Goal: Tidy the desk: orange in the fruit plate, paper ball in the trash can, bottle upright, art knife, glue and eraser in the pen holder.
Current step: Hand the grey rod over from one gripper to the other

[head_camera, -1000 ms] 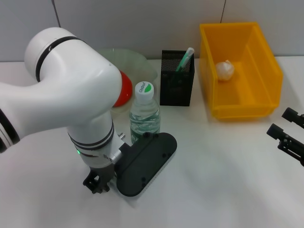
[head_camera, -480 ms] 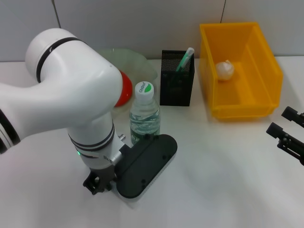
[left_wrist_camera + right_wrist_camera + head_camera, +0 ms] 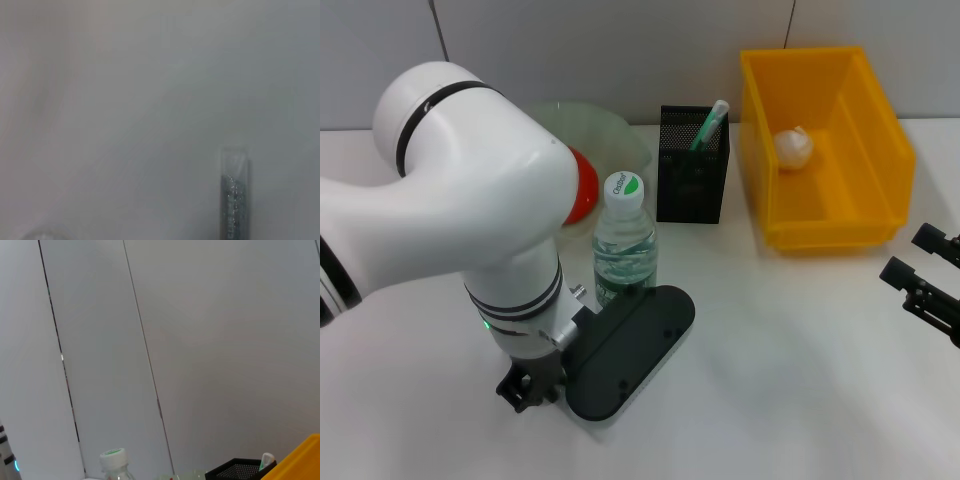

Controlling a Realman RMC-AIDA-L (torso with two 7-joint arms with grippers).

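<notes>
The robot's left gripper (image 3: 528, 388) hangs low over the white desk (image 3: 770, 380), just in front of the small clear plastic water bottle with the green label (image 3: 624, 245), which stands upright. Whether this claw is spread or pinching something cannot be told, since the arm's own bulk hides it from the head view. The right gripper (image 3: 918, 262) rests well to the right of the bottle, its black prongs spread and empty.

Behind the bottle, the red-orange round orange (image 3: 585, 188) lies in the pale-green scalloped glass fruit plate (image 3: 610, 130). To the bottle's right stands the black square mesh pen holder (image 3: 692, 185), with a green-and-white stick (image 3: 710, 125) poking out. Farther right, the white crumpled paper ball (image 3: 794, 147) sits in the bright yellow plastic trash can (image 3: 880, 170).

No eraser shows plainly (likely between the left claw's fingers, if anywhere). From there the pen holder lies behind and to the right of the bottle, and the left arm is much the nearer
</notes>
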